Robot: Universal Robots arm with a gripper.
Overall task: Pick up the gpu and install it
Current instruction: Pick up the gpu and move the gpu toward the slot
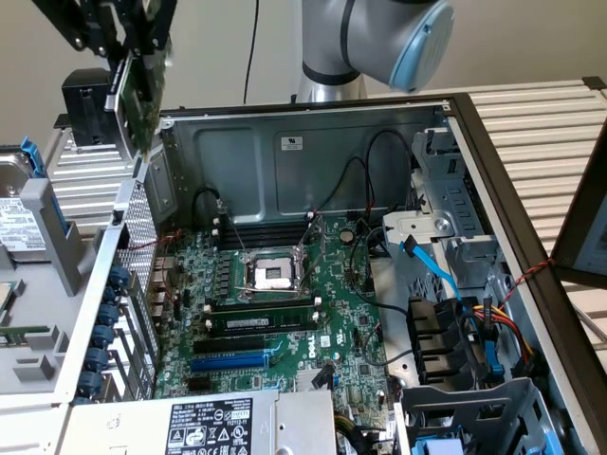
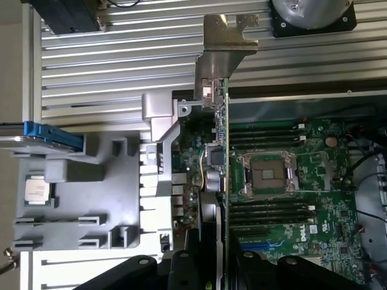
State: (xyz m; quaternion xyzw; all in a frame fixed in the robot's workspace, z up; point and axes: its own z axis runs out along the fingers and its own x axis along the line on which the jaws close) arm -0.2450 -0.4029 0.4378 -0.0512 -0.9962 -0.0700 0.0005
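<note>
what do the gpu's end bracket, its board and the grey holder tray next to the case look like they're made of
End bracket: bare sheet metal, probably steel; dull silver sheen, thin bent tab.
gpu board: green circuit laminate, likely fibreglass; flat green coated face.
Holder tray: matte grey moulded plastic, judging by its uniform colour and moulded pockets.
</note>
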